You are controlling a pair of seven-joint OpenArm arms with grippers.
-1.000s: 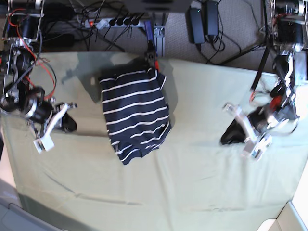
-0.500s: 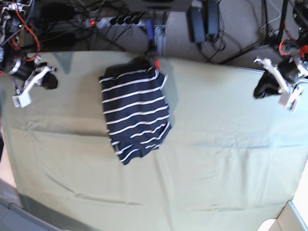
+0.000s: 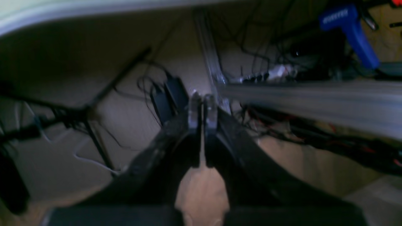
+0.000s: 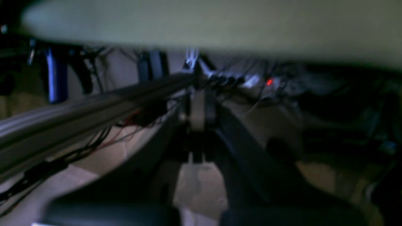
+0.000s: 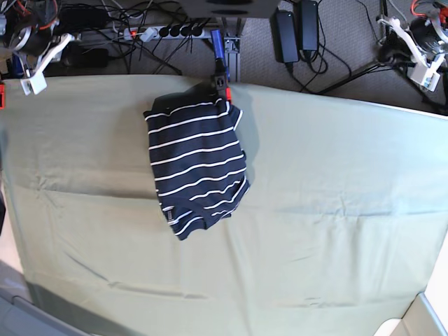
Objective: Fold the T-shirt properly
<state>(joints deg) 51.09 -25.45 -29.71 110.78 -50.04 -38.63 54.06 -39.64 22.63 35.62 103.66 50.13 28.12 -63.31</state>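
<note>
You see the dark navy cloth T-shirt with thin white stripes (image 5: 197, 168) lying folded into a compact, roughly rectangular bundle on the counter, left of centre and close to the far edge. Its long axis runs from the far edge toward you, tilted slightly, with the near end angled to your right. The stripes run across the bundle, evenly spaced. The far end looks plain dark with a folded edge; the near end narrows to a blunt corner where layered hems show. The right side casts a shadow, so the layers sit raised there.
</note>
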